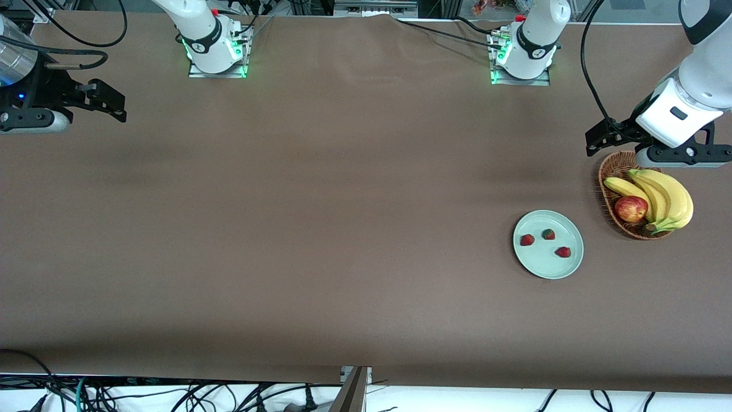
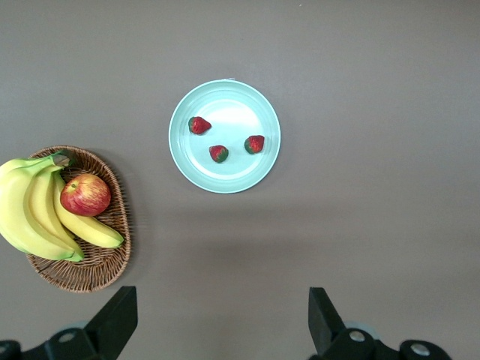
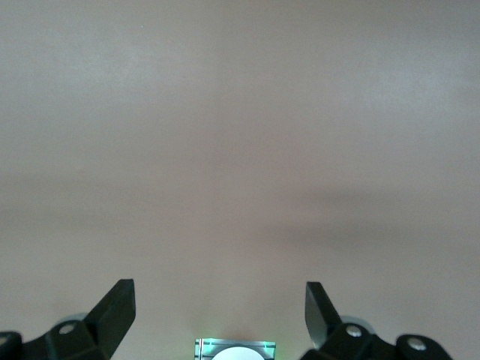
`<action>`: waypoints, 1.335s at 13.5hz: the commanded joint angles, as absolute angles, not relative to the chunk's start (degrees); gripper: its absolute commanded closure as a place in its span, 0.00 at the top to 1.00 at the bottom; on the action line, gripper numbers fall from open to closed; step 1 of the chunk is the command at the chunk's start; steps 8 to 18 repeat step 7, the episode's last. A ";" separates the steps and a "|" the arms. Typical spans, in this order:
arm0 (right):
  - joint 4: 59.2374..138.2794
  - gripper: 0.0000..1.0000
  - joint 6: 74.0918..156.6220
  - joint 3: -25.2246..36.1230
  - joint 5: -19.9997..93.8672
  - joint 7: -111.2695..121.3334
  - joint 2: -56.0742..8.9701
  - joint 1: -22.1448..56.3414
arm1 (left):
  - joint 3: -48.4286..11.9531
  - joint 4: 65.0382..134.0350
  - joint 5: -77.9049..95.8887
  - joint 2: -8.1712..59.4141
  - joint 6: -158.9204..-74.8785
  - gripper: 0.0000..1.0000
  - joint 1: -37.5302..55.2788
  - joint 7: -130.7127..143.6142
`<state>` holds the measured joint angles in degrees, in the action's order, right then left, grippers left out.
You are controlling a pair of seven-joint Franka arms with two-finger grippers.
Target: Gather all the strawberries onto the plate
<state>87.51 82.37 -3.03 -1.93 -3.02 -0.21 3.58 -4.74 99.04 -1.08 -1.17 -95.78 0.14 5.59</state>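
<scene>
Strawberries [image 1: 546, 241] all three on plate [image 1: 566, 269], left gripper [image 1: 600, 139] wide open and empty over basket [image 1: 607, 171], right gripper [image 1: 108, 103] wide open, empty, over bare surface [image 1: 286, 229]

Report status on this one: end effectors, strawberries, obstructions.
Left end effector open, empty, up over the basket. Right end effector open, empty, waiting. Three strawberries on plate. Nothing in the way.

Lab: bolted arm bases [image 1: 213, 54], loose cables [image 1: 171, 395], covered table [image 1: 286, 229].
</scene>
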 commanded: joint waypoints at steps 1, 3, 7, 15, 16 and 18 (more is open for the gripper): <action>86.13 1.00 81.74 -3.69 -2.29 -3.52 -0.62 3.08 | -4.04 99.59 1.13 -2.11 -95.20 1.00 0.79 5.89; 86.13 1.00 81.74 -3.69 -2.29 -3.43 -0.62 3.08 | -3.26 99.23 3.16 -2.11 -92.74 1.00 0.79 5.54; 86.13 1.00 82.00 -3.69 -2.29 -3.43 -0.62 3.08 | -2.72 99.23 2.99 -1.93 -92.72 1.00 0.70 5.45; 86.13 1.00 82.00 -3.69 -2.29 -3.43 -0.62 3.08 | -2.72 99.23 2.99 -1.93 -92.72 1.00 0.70 5.45; 86.13 1.00 82.00 -3.69 -2.29 -3.43 -0.62 3.08 | -2.72 99.23 2.99 -1.93 -92.72 1.00 0.70 5.45; 86.13 1.00 82.00 -3.69 -2.29 -3.43 -0.62 3.08 | -2.72 99.23 2.99 -1.93 -92.72 1.00 0.70 5.45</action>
